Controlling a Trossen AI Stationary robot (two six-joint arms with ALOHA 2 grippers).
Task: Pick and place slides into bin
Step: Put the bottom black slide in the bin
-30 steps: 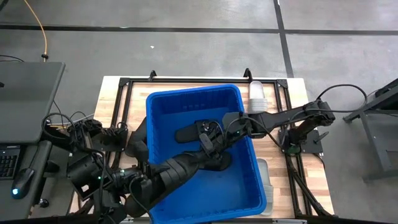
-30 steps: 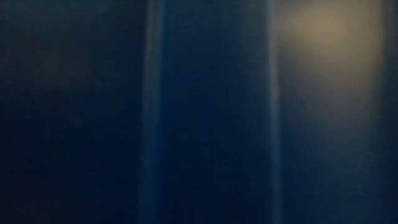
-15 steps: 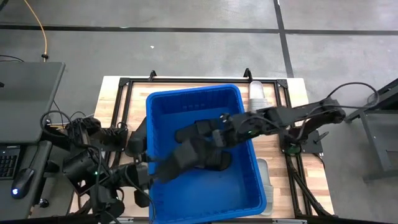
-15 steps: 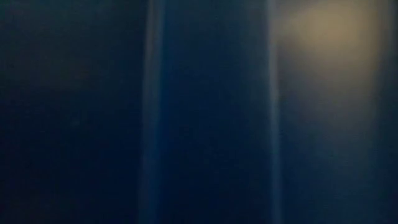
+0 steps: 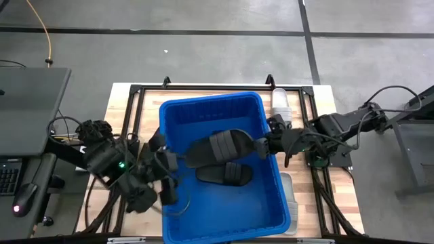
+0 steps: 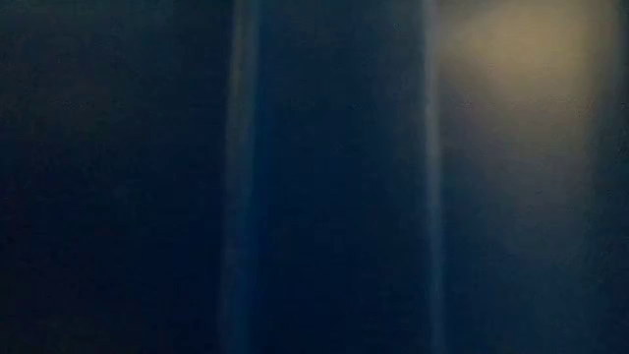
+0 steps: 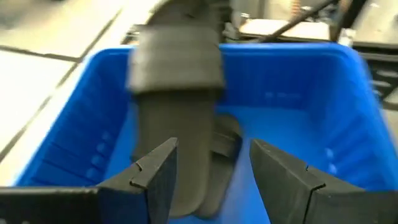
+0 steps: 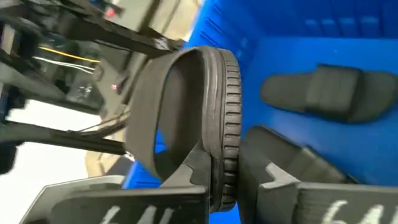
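In bin (image 5: 178, 112): two black slides | right gripper (image 5: 261, 146) grasping a third | left gripper (image 5: 169, 196) released

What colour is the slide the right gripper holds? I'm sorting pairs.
Matte black; right wrist view.

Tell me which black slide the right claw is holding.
The upper slide, gripped at its end by the right claw and tilted; the other two lie flat on the bin floor.

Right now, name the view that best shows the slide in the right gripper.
High view: the black slide shows whole over the bin, right gripper at its end. Right wrist shows its strap and sole up close, left wrist a blur, low view nothing.
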